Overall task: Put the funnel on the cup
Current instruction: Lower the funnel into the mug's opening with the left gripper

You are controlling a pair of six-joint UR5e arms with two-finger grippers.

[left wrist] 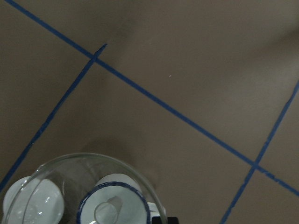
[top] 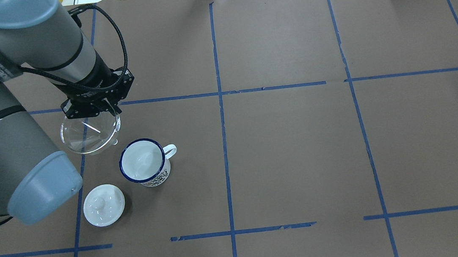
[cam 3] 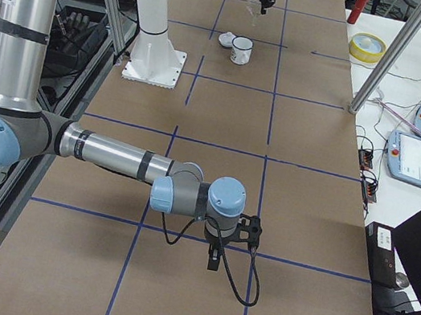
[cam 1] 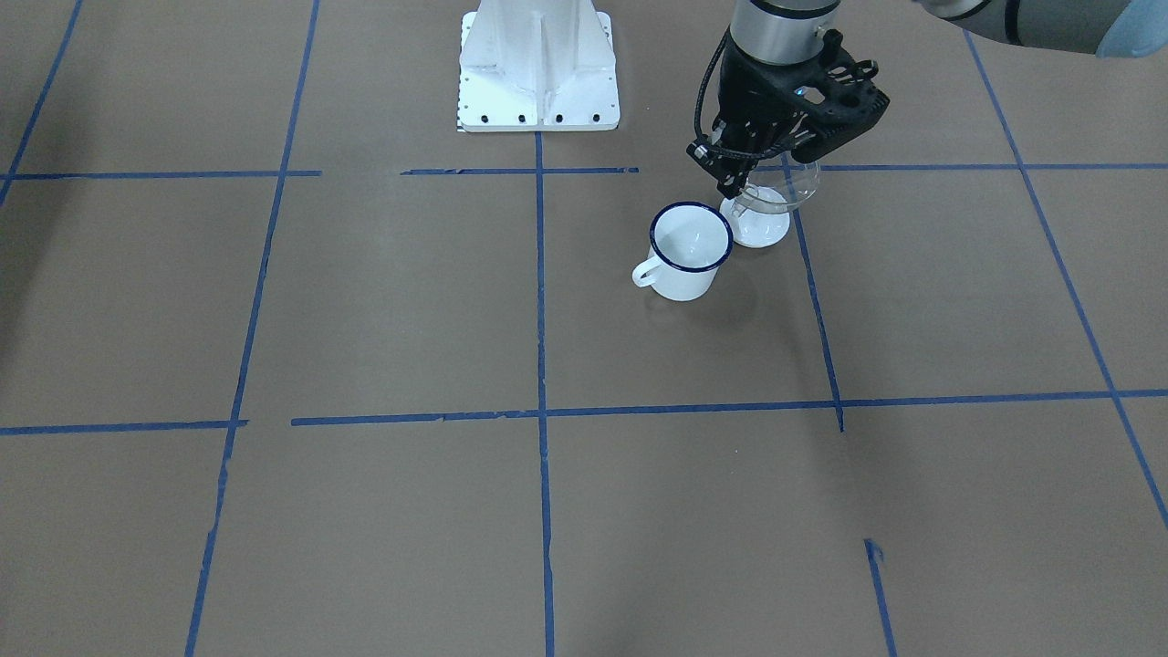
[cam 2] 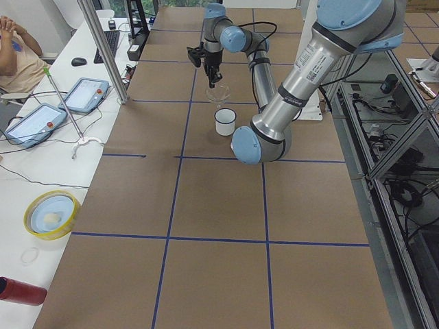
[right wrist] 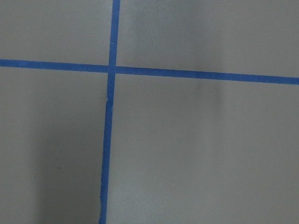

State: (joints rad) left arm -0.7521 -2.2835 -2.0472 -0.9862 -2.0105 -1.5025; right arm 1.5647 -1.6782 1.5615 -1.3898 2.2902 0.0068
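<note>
My left gripper (top: pixel 94 113) is shut on the rim of the clear funnel (top: pixel 87 138) and holds it tilted above the table, just beyond and left of the white mug with the dark blue rim (top: pixel 144 162). From the front, the gripper (cam 1: pixel 741 181) holds the funnel (cam 1: pixel 788 189) behind the mug (cam 1: pixel 689 254). The left wrist view looks through the funnel's rim (left wrist: pixel 93 161) onto the mug (left wrist: pixel 114 209). The mug stands upright and empty. My right gripper (cam 3: pixel 213 258) hovers far off over the table; I cannot tell its state.
A white round lid with a knob (top: pixel 104 204) lies on the table beside the mug, toward the robot; it also shows from the front (cam 1: pixel 759 233). The white robot base (cam 1: pixel 538 68) stands at the table's edge. Blue tape lines cross the brown table.
</note>
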